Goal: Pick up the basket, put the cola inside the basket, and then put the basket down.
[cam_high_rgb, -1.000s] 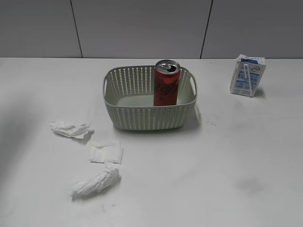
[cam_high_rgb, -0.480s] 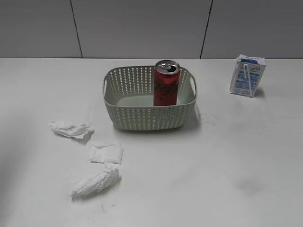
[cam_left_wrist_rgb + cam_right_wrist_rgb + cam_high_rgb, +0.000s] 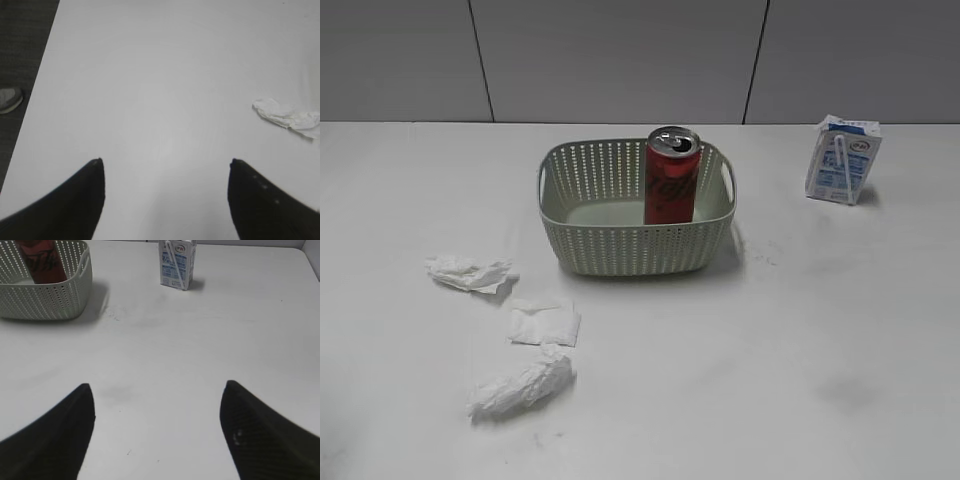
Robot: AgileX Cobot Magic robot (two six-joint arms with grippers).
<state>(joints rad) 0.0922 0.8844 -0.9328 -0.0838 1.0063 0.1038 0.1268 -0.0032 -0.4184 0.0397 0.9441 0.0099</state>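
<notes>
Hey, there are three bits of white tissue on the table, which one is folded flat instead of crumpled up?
The middle tissue, a flat squarish folded piece. The far tissue to its left and the near tissue are both crumpled wads.

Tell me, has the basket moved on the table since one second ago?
No. The basket keeps the same spot relative to the carton and the wall seam behind it.

Pale sage-green perforated plastic basket (image 3: pixel 636 235); tall red can with black script, silver top (image 3: pixel 671 177); white-and-blue carton (image 3: pixel 842 160) far right.
</notes>
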